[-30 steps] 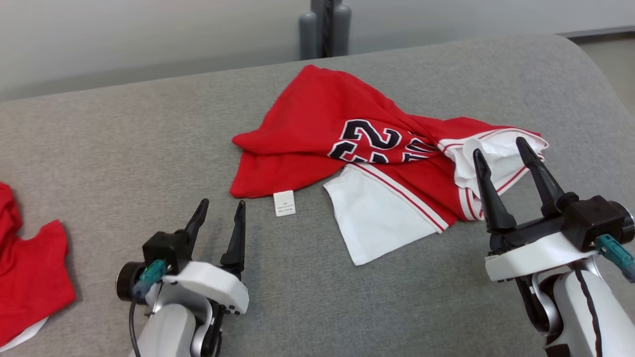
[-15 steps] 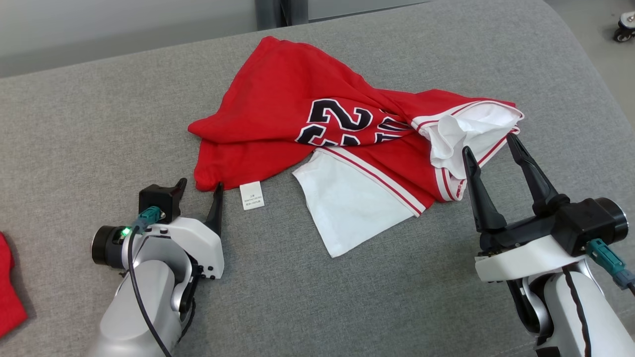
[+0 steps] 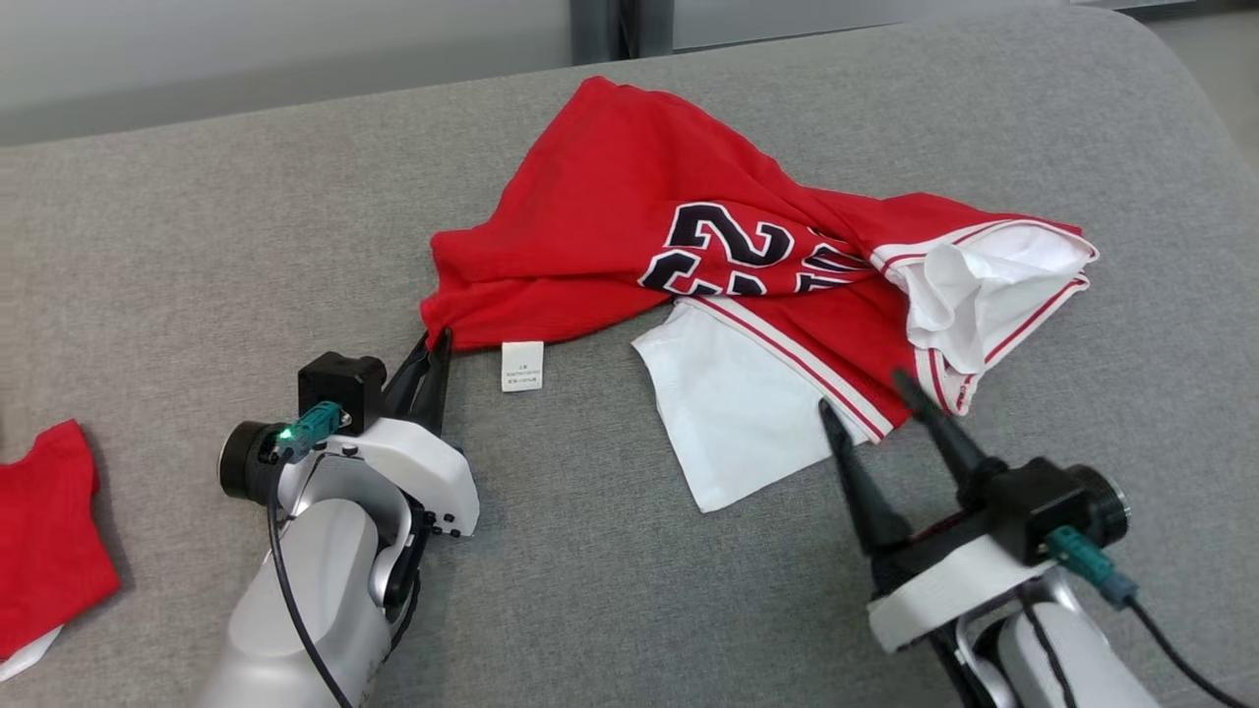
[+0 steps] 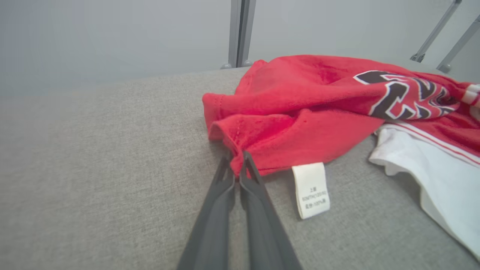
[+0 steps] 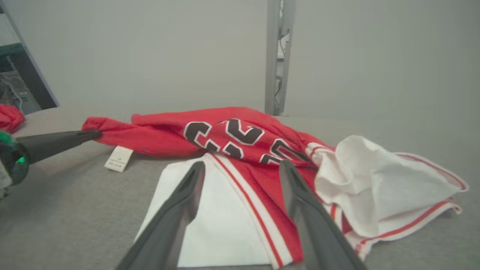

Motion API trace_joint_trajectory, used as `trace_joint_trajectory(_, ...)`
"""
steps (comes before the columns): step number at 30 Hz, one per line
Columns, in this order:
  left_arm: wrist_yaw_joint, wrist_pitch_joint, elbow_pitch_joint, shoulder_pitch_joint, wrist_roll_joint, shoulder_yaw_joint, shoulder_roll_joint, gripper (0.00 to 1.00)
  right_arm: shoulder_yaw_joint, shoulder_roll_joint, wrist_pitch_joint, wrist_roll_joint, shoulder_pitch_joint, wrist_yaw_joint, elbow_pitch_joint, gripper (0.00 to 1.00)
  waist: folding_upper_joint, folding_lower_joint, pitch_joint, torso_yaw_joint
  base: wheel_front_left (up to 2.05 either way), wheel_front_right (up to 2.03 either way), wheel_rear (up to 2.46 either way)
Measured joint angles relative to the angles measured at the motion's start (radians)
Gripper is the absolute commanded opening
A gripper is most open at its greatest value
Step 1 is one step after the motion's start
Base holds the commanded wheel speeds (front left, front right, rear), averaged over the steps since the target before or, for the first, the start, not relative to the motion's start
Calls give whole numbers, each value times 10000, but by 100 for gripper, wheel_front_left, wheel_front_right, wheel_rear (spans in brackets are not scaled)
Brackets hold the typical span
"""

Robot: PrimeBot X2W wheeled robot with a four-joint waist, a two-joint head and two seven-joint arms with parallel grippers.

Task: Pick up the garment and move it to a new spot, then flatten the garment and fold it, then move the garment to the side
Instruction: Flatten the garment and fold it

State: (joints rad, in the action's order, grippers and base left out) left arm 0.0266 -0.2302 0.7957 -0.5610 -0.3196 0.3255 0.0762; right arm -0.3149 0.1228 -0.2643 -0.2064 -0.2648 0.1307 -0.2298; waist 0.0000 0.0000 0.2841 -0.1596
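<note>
Across the middle of a grey cushioned surface (image 3: 197,256) lies the garment (image 3: 610,206), a red sports jersey with dark, white-edged numerals, crumpled and twisted rather than flat. Its white lining (image 3: 738,423) is turned out on the near side, bordered by red and white stripes, and a bunched white opening (image 3: 984,285) sits at its right end. My left gripper (image 3: 436,339) is at the jersey's near left corner, fingers pressed together and pinching the red hem, so the cloth puckers toward the fingertips. Just right of that corner, a small white care label (image 3: 521,366) lies flat on the grey surface, its top tucked under the red edge. My right gripper (image 3: 861,390) is low at the garment's near right side, fingers spread wide and holding nothing, its tips over the striped border; I cannot tell whether they touch the cloth. Far to my left, well apart, a second red cloth (image 3: 49,531) rests on the same surface. Behind the surface stands a grey metal post (image 3: 600,25).
</note>
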Motion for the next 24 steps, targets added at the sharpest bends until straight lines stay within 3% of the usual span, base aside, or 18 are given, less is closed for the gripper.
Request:
trace_joint_trajectory(7,50,-211,-579,274,-186,359,-213,0,-2706,754,130,466,-143,2,-1137,100,0,0,-160,744,0,0,0)
trace_joint_trajectory(10,61,-257,-685,350,-284,525,-234,0,-3235,886,128,600,-301,2,-1476,100,0,1,-197,982,0,0,0)
trace_joint_trajectory(18,-58,-272,-903,405,-546,909,-274,0,-3674,980,176,711,-627,2,-2243,100,0,0,-262,1354,0,0,0)
trace_joint_trajectory(24,-146,-299,-1057,410,-702,1122,-278,0,-3415,876,276,876,-781,2,-2771,100,0,0,-214,1422,0,0,0)
